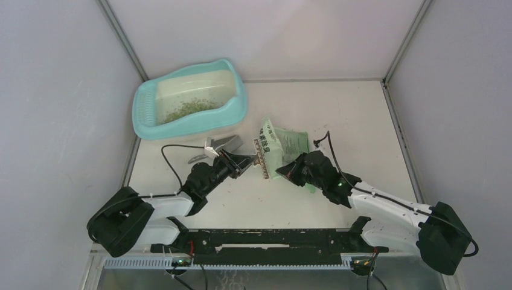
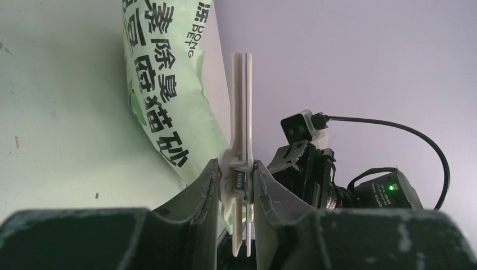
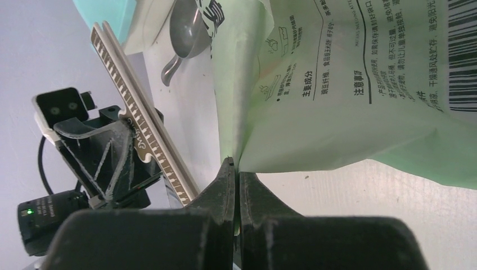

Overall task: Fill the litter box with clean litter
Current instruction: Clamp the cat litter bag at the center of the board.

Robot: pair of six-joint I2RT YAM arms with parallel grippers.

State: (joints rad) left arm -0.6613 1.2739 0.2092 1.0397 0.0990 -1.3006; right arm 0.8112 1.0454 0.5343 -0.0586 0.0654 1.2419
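The turquoise litter box (image 1: pixel 148 124) stands at the back left, with a thin patch of green-beige litter (image 1: pixel 190 109) on its cream floor. The flat green printed bag (image 1: pixel 288 145) is held up over the table in the middle. My right gripper (image 1: pixel 285 170) is shut on the bag's near edge; in the right wrist view the fingers (image 3: pixel 236 171) pinch the green film (image 3: pixel 349 84). My left gripper (image 1: pixel 246 162) is shut on a long white bag clip (image 1: pixel 261 160), held on edge beside the bag's left side. In the left wrist view the clip (image 2: pixel 242 112) stands between the jaws (image 2: pixel 236 174) next to the bag (image 2: pixel 163 95).
A grey metal scoop (image 1: pixel 218 147) lies on the table between the litter box and my left gripper; it also shows in the right wrist view (image 3: pixel 188 34). Grey walls close in the table on the left, back and right. A cable loops near each arm.
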